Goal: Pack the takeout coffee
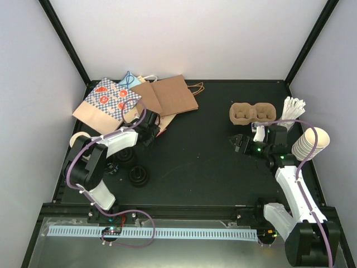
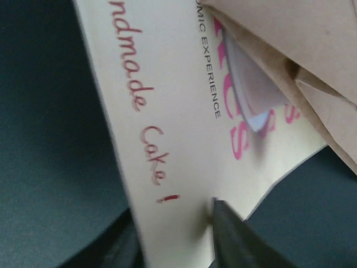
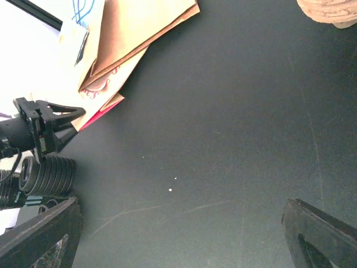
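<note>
Left pincer straddles the cream bag edge; whether it grips yet, I cannot tell. No lidded coffee shows clearly; black lid stacks sit just in front of it. Likely step: fetching a bag. Next: firm pinch, then lift.

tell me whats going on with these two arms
The left claw has reached into the pile of bags at the far left of the table. Its fingers sit on either side of the edge of a cream bag with pink lettering, though it is unclear whether they have clamped it. The right claw hangs open over bare table near the cup carrier, holding nothing.
</note>
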Controlling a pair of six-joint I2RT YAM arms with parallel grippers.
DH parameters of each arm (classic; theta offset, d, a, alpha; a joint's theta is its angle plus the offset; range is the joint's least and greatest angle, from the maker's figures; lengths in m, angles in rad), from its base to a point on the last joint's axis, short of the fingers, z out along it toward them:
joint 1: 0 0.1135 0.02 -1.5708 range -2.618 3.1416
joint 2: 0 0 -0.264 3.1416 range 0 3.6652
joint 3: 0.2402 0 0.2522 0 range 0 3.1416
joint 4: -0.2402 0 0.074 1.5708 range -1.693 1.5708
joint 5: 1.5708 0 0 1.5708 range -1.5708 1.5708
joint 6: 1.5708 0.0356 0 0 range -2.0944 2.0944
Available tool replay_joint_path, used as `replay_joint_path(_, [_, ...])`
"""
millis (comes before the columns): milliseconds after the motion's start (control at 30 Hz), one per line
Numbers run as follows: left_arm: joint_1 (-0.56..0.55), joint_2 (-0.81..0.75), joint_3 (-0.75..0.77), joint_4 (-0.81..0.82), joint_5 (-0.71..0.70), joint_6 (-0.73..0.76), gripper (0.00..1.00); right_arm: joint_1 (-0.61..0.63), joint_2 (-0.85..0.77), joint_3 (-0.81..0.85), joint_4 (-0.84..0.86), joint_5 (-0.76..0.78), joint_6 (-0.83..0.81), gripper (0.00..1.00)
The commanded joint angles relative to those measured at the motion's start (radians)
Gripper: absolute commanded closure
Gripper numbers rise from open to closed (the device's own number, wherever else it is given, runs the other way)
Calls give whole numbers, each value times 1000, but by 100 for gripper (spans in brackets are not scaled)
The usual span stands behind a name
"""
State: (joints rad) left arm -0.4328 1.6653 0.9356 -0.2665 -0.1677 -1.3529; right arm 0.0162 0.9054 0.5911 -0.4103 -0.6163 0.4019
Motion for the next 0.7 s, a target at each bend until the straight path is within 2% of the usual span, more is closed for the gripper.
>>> replay_joint_path(0, [3, -66, 77, -46, -65, 47, 79, 3, 15, 32, 10, -26, -1, 0])
replay_joint_path(67, [3, -89, 92, -82, -78, 58, 92, 3, 19, 34, 13, -29, 0, 0])
replay_joint_path(133, [5, -115, 108, -125, -92, 67, 98, 3, 22, 39, 14, -29, 1, 0])
replay_joint_path(667, [5, -477, 173, -317, -285, 155, 98, 3, 23, 56, 15, -38, 20, 0])
